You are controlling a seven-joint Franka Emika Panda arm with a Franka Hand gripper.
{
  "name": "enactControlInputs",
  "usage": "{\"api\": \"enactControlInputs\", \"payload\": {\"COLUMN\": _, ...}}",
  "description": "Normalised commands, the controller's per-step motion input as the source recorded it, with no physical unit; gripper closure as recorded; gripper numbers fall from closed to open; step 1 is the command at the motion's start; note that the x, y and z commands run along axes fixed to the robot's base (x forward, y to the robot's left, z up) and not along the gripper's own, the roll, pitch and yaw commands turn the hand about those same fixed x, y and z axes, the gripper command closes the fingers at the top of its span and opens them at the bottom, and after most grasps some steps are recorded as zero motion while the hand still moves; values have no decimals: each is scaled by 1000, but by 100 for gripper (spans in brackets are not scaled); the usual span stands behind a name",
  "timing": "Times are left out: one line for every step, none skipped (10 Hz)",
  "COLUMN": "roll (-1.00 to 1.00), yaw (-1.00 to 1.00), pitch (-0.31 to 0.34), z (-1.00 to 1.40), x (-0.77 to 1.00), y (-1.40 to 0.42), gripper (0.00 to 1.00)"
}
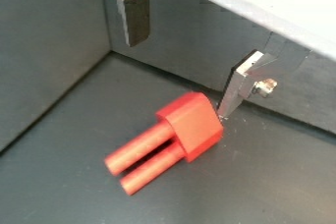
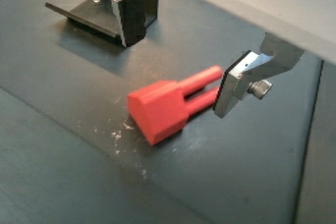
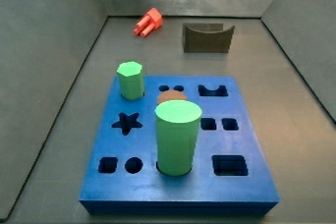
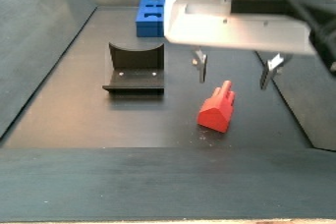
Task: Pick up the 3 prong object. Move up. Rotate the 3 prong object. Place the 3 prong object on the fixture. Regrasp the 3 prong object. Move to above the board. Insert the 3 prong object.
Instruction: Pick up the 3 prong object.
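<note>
The 3 prong object (image 1: 171, 141) is a small red-orange piece lying flat on the dark floor, seen in both wrist views (image 2: 171, 105) and both side views (image 3: 148, 23) (image 4: 217, 107). My gripper (image 4: 237, 74) hangs open well above it, and nothing is between the fingers (image 1: 136, 20). Both silver fingers hang well above the piece, apart from it as far as I can tell. The fixture (image 4: 136, 68) is a dark block with a notched top, a short way from the piece. The blue board (image 3: 197, 174) lies further off.
A green hexagonal peg (image 3: 130, 79) and a big green cylinder (image 3: 179, 135) stand upright in the board. Grey walls (image 3: 79, 41) enclose the floor on all sides. A wall (image 1: 250, 31) runs close behind the gripper.
</note>
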Motion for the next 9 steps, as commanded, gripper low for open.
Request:
{"api": "enactControlInputs", "payload": {"roll": -277, "yaw": -177, "pitch": -187, "z": -511, "x": 334, "y": 6, "gripper": 0}}
{"api": "enactControlInputs", "payload": {"roll": -226, "yaw": -177, "pitch": -169, "z": -620, "x": 269, "y": 0, "gripper": 0}}
{"api": "enactControlInputs", "payload": {"roll": -186, "yaw": -157, "pitch": -159, "z": -703, "x": 217, "y": -3, "gripper": 0}}
{"api": "enactControlInputs", "payload": {"roll": -133, "yaw": -146, "pitch": -133, "z": -809, "x": 186, "y": -14, "gripper": 0}}
{"api": "enactControlInputs", "payload": {"roll": 0, "yaw": -123, "pitch": -89, "z": -1000, "x": -46, "y": 0, "gripper": 0}}
{"api": "enactControlInputs", "payload": {"roll": 0, "yaw": -37, "pitch": -94, "z": -1000, "x": -151, "y": 0, "gripper": 0}}
{"api": "enactControlInputs", "payload": {"roll": 0, "yaw": -29, "pitch": -109, "z": -1000, "x": -137, "y": -6, "gripper": 0}}
{"api": "enactControlInputs", "payload": {"roll": 0, "yaw": -34, "pitch": -130, "z": -1000, "x": -106, "y": -34, "gripper": 0}}
{"api": "enactControlInputs", "payload": {"roll": -47, "yaw": -57, "pitch": -227, "z": -829, "x": 0, "y": -131, "gripper": 0}}
